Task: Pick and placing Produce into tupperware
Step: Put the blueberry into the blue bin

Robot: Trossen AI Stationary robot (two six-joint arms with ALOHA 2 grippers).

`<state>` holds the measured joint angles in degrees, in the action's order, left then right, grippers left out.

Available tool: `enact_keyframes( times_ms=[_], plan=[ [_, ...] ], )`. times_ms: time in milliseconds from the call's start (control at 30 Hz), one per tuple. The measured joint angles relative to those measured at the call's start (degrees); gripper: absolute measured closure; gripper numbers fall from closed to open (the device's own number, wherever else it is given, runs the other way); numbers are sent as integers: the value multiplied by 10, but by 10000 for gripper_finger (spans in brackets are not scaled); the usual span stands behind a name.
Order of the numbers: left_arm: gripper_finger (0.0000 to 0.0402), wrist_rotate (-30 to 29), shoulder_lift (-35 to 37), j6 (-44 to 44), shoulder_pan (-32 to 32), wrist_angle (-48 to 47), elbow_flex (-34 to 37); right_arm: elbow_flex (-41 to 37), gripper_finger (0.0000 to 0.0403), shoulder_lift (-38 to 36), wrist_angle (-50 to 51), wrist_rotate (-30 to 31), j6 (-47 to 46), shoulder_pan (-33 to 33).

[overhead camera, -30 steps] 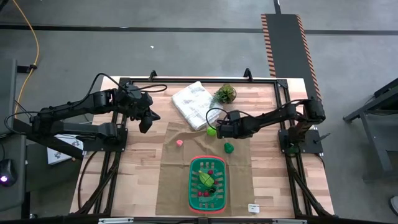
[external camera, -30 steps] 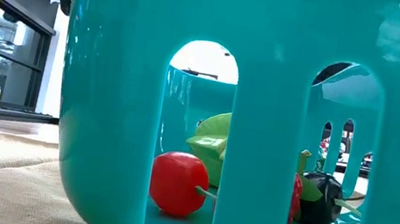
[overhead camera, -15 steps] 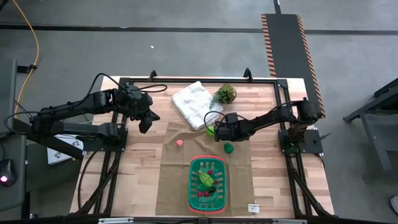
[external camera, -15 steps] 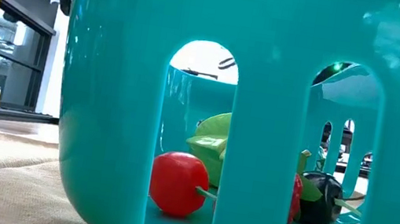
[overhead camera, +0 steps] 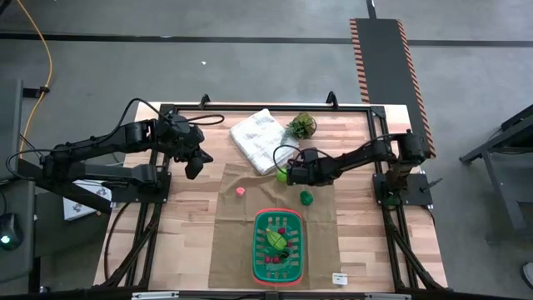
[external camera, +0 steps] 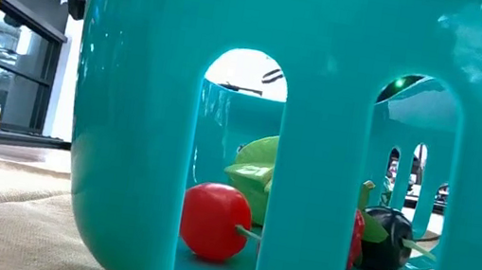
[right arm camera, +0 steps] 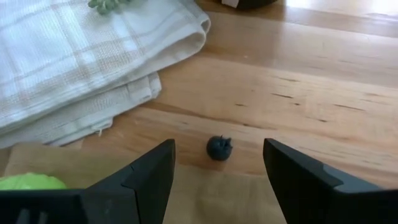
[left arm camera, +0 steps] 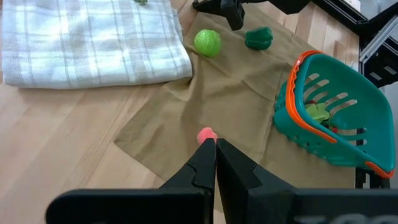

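Right gripper (overhead camera: 289, 173) shifted toward white cloth (overhead camera: 260, 139); jaws apart.

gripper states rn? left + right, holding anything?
Left gripper: closed, empty, waiting above the table's left side.
Right gripper: open, empty, low over a small dark berry beside the white cloth.

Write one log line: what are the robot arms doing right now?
right gripper: open, over blueberry | left gripper: shut, waiting | basket: holds some produce
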<state>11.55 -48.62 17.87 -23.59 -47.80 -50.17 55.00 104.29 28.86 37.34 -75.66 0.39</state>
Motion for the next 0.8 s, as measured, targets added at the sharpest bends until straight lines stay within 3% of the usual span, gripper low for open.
enact_keyframes(
  times_ms=[800],
  plan=[
    [399,0,0,0,0,-4,0,0,167,27,-21,19,22,-5]
  ],
)
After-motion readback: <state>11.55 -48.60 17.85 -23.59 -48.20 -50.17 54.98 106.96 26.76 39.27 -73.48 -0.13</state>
